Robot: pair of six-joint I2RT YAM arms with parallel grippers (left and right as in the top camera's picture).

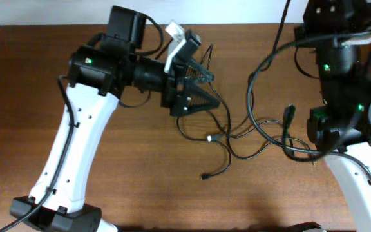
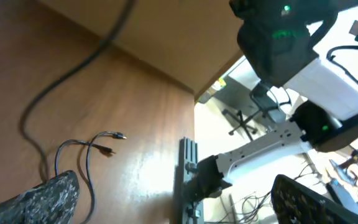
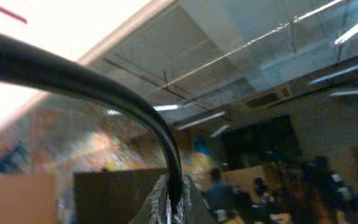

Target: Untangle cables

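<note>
Thin black cables [image 1: 237, 129] lie tangled on the wooden table between the arms. One has a whitish plug [image 1: 209, 137]; another ends in a dark plug [image 1: 204, 176]. In the left wrist view two cable ends with small plugs [image 2: 107, 144] lie on the wood. My left gripper [image 1: 211, 90] is open and empty, held above the table to the upper left of the tangle; its fingers [image 2: 179, 202] are spread wide. My right gripper [image 1: 314, 147] is raised high above the table, out of the overhead view. In the right wrist view its fingertips [image 3: 173, 196] are shut on a black cable [image 3: 104, 87], and that camera faces up into the room.
Thicker black robot cables [image 1: 269, 58] arc from the right arm over the table's back right. The table's far edge [image 2: 191, 99] shows in the left wrist view, with a metal rail [image 2: 188, 168] and floor clutter beyond. The left arm's white link [image 1: 76, 148] crosses the left side.
</note>
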